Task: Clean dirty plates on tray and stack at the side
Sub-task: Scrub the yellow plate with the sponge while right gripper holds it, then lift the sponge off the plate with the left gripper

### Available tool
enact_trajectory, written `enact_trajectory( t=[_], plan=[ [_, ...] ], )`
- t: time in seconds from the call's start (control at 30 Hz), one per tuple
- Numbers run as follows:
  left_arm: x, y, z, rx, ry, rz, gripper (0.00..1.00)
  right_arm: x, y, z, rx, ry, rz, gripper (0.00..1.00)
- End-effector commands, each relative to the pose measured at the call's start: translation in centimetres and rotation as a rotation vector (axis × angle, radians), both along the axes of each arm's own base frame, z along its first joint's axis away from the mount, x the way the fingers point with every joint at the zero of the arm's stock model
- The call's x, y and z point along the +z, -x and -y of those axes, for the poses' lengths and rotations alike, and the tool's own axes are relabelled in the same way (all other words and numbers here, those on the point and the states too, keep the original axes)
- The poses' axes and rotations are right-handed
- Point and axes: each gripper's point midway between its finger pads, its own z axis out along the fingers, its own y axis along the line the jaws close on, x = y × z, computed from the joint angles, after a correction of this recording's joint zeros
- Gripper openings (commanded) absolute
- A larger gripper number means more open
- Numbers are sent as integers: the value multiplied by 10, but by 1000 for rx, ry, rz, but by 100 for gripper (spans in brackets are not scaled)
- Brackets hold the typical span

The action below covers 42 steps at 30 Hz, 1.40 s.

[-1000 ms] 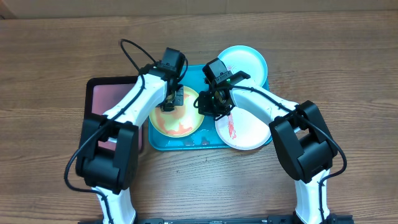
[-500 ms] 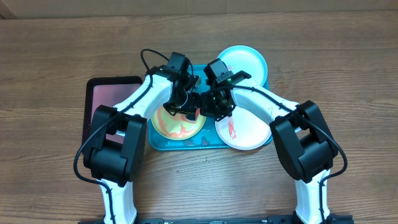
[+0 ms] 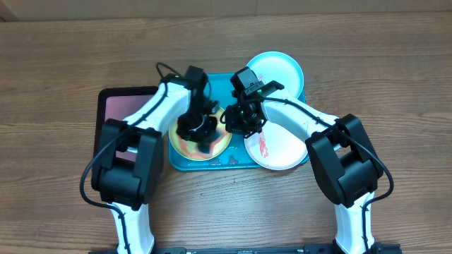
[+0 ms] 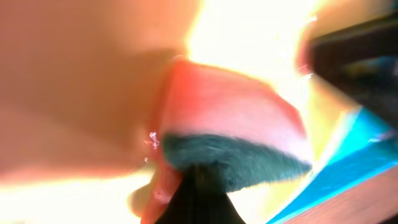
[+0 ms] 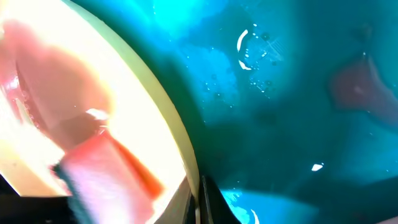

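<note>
On the teal tray (image 3: 212, 163) lies the yellow-green plate (image 3: 185, 141), streaked with red. My left gripper (image 3: 200, 132) is over its middle, shut on a pink sponge (image 4: 230, 118) with a dark green scouring side, pressed to the plate. In the left wrist view the gripper (image 4: 199, 182) pinches the sponge from below. My right gripper (image 3: 237, 121) is shut on the yellow-green plate's right rim (image 5: 180, 143), which runs between its jaws (image 5: 200, 194). The white plate (image 3: 279, 152), red-smeared, rests at the tray's right. The light blue plate (image 3: 275, 70) sits at the tray's far right corner.
A smaller black-rimmed tray with a pink inside (image 3: 116, 113) lies left of the teal tray, partly under my left arm. Bare wooden table (image 3: 395, 85) surrounds both trays. Water drops glint on the teal tray's floor (image 5: 249, 50).
My left gripper has swept the sponge from the yellow-green plate's far edge, to the right, then back down to its middle. The right gripper has held still on the rim.
</note>
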Motion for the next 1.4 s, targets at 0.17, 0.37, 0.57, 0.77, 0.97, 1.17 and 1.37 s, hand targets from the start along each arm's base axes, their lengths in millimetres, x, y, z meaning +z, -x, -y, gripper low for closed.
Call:
enact_trajectory(
  t=[0.17, 0.37, 0.57, 0.77, 0.97, 1.17, 1.37],
  plan=[
    [-22, -16, -95, 341, -451, 43, 4, -2, -2, -5, -4, -14, 0, 4],
    [-21, -66, -92, 444, -494, 286, 4, -2, -1, -5, -3, -14, 0, 4],
    [-7, -87, -87, 446, -534, 392, 4, -3, -1, -4, 2, -9, 2, 4],
    [23, -101, -83, 445, -540, 415, 4, -4, -1, -1, -2, 11, 4, 4],
    [79, -109, -72, 403, -491, 387, 4, -7, -3, 6, -2, 49, 17, 4],
    [113, -98, -51, 300, -373, 314, 4, 5, -6, 4, 45, 45, 45, 4],
    [114, -99, -52, 306, -365, 313, 4, 50, -25, 10, 55, 130, 154, 4]
  ],
)
